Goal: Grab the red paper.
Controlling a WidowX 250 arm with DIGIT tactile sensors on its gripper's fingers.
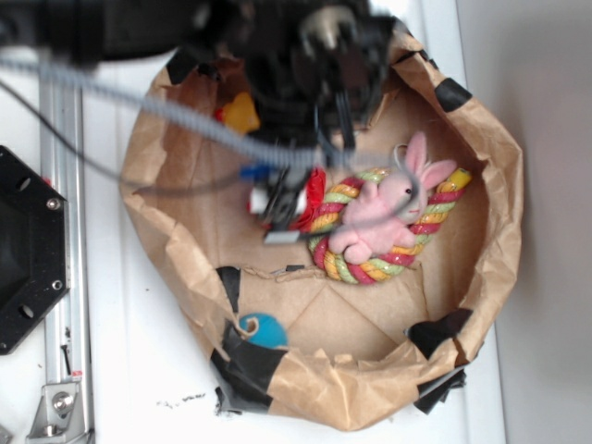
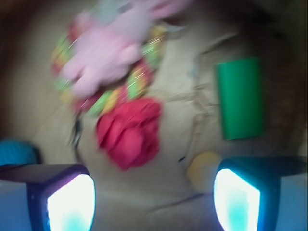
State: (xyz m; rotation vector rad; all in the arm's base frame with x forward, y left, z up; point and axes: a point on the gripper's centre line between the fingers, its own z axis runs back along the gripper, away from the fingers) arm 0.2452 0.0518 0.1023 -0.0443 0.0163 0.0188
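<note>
Your tool spread wide, empty, hovering over paper-bag nest. Red paper lies on bag floor, touching rope ring under pink bunny, well apart from green block. Centre wad between fingers, then descend; ring crowds far side.

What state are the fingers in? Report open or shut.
Open: the wrist view shows both fingers set wide apart, the crumpled bright red paper wad beyond them, ungrasped.
</note>
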